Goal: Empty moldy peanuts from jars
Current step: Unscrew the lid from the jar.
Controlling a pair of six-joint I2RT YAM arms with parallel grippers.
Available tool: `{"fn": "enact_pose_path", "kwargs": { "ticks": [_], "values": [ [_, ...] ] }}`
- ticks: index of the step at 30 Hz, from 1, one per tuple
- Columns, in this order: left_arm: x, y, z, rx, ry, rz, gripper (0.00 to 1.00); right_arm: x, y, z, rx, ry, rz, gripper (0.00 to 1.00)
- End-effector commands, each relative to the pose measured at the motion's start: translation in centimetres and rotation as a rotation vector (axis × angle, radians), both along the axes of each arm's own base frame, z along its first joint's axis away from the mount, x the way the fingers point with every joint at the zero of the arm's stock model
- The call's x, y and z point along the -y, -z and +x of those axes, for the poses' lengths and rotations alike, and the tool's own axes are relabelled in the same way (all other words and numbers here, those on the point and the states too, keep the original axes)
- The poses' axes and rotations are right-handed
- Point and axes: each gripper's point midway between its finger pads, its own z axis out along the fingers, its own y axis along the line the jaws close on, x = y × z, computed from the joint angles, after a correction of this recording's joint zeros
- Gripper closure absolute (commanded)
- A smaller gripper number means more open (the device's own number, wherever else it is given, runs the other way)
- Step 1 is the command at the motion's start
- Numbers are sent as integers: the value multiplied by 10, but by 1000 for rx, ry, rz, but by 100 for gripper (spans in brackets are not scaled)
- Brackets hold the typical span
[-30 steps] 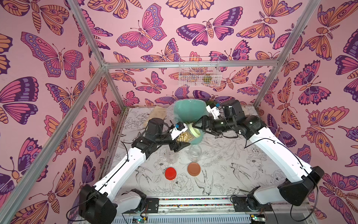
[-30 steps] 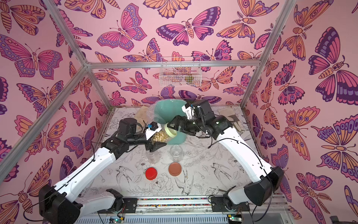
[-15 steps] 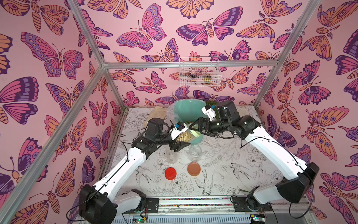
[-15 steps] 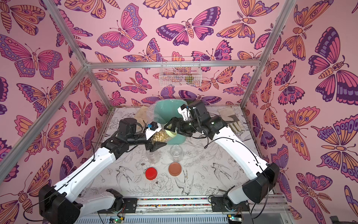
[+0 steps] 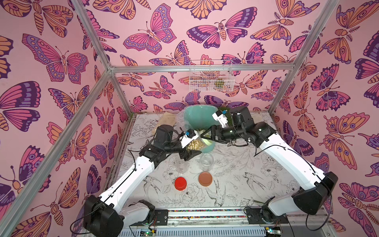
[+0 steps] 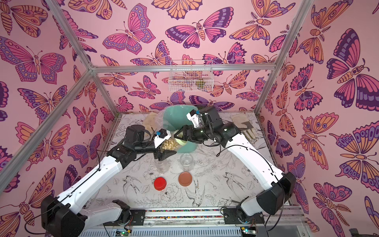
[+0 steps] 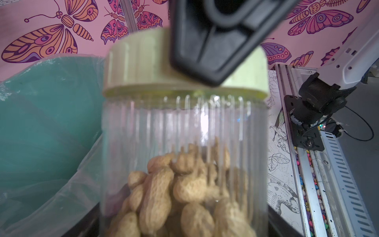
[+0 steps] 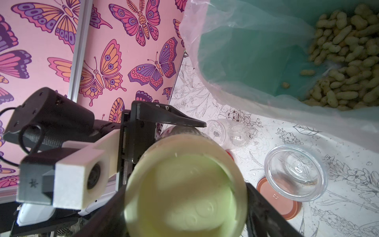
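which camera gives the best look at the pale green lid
Right wrist view: the pale green lid faces the lens, nearly its whole top showing between the right gripper's jaws. The left wrist view gives only its ribbed side atop the jar, partly behind a finger. In both top views the lid is a sliver.

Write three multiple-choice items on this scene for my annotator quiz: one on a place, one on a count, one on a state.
1. Where do the red lid and brown lid lie?
A. flat on the table
B. in the teal bin
C. screwed onto jars

2. How many empty jars stand uncapped on the table?
A. one
B. two
C. three

3. The jar in the left gripper is:
A. capped, peanuts inside
B. uncapped and empty
C. uncapped, pouring

Key: 1 A, both lie loose on the tabletop. 2 B, two clear jars stand open. 3 A, the pale green lid tops it, peanuts below.
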Motion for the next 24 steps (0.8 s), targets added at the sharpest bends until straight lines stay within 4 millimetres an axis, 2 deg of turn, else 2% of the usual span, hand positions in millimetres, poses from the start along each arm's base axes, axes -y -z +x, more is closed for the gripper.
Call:
{"fn": "enact_pose_path", "kwargs": {
  "ticks": [1, 5, 8, 12, 16, 18, 24],
  "values": [
    [4, -24, -1, 60, 32, -59, 100, -10, -18, -14, 155, -195, 76, 64],
    [4, -27, -4, 52, 48, -64, 100, -8, -14, -19, 315, -334, 81, 73],
    [4, -28, -7, 44, 61, -68, 100, -6, -11, -28, 464, -455, 75, 72],
    [5, -27, -10, 24, 73, -72, 100, -2, -4, -30, 606, -551, 24, 64],
    [5, -29, -11, 22, 78, -77, 100, -5, -4, -27, 633, -585, 19, 55],
    [5, -31, -11, 29, 78, -79, 100, -7, -5, -26, 623, -593, 22, 48],
    [5, -32, -11, 33, 80, -82, 100, -7, -10, -22, 593, -552, 19, 2]
  ]
}}
